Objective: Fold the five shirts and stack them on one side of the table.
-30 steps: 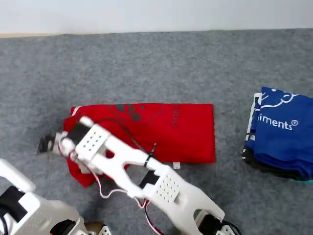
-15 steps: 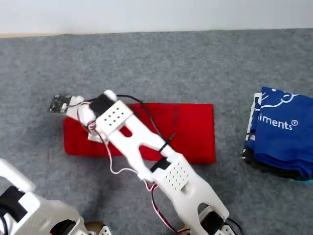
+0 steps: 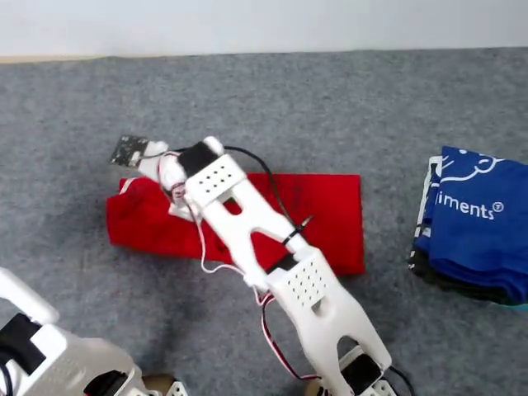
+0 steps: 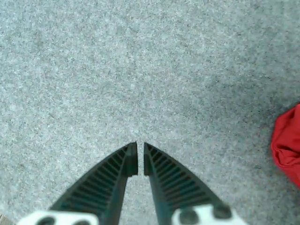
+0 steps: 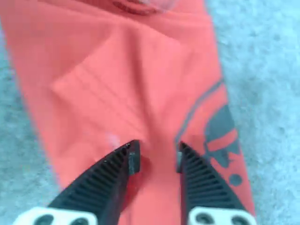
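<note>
- On the grey table (image 3: 330, 107), about the middle, lies the red shirt (image 3: 326, 210), folded into a long band, with its left end bunched and uneven.
- Over that bunched end reaches the right arm (image 3: 247, 227), stretched across the shirt from the near edge.
- Its claw, the right gripper (image 5: 155, 157), hangs just above the red cloth with its fingers apart and nothing between them.
- Beside the claw, the shirt carries a dark print (image 5: 220, 131) with a thin curved line, which I cannot make out as words.
- Well apart, at the table's right edge, sits the stack (image 3: 474, 239) of folded shirts, a blue one on top and darker ones beneath.
- Across the blue shirt run white lettering (image 3: 466, 206) and a white outline drawing.
- Down in the near left corner is the left arm (image 3: 49, 355).
- Its claw, the left gripper (image 4: 140, 157), is over bare table with its fingers together, and the red shirt's edge lies off to one side.
</note>
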Motion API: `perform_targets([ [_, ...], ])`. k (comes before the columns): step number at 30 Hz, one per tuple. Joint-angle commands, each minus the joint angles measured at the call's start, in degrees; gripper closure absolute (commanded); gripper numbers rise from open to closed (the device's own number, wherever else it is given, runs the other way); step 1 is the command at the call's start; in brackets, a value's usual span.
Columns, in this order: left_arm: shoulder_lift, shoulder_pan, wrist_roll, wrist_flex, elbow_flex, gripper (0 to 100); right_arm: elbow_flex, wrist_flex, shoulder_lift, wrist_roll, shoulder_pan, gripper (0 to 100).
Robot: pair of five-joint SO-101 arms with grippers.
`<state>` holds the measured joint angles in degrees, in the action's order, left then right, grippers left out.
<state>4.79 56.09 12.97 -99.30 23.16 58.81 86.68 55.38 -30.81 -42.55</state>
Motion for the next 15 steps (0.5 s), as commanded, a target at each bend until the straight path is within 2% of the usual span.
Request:
perform_targets([
  [1,-0.79,-0.09,-0.18,0.7,0.13,97,2.81,-2.86,0.75,-0.44,4.53,83.8],
  [6,-0.79,-0.09,-0.09,0.62,0.13,97,2.9,-2.51,-0.22,-0.18,6.46,84.0],
  [11,-0.79,-0.09,-0.09,0.62,0.13,97,2.9,0.92,-6.99,2.29,0.84,84.6],
  [15,-0.79,-0.09,-0.18,0.79,0.13,97,2.81,2.33,-10.95,2.9,-5.41,95.7],
])
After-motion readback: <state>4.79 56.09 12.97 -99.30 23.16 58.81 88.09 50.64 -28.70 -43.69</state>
